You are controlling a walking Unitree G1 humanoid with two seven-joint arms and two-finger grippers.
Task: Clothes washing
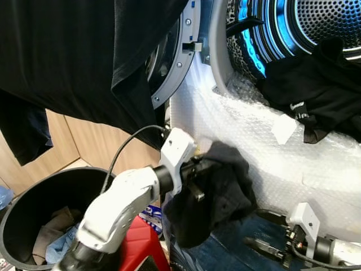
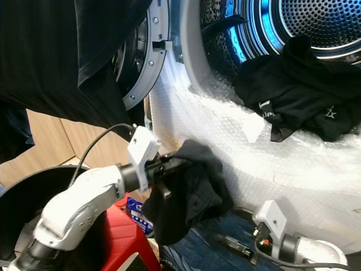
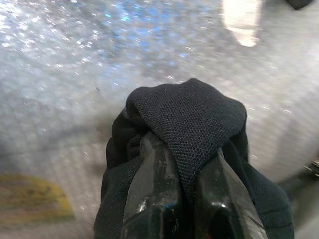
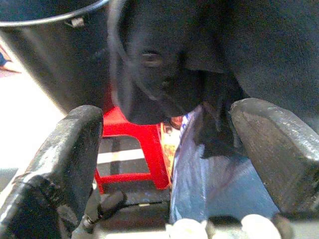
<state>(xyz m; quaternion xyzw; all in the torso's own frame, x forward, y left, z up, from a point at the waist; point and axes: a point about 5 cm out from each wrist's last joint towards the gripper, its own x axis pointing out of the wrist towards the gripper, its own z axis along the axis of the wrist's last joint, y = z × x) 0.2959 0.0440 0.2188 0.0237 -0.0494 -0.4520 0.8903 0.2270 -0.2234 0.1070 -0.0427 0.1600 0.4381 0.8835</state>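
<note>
My left gripper is shut on a black garment that hangs bunched from its fingers, in front of the bubble-wrapped front of the washing machine. The drum opening glows blue above, and another black garment lies over its lower rim. A large black shirt hangs across the open door at upper left. My right gripper is low at the bottom right, open, its fingers apart over a shiny blue plastic-covered surface.
A black round laundry basket with clothes inside stands at lower left. A red stool sits beside it below my left arm. Wooden panels line the wall behind the basket.
</note>
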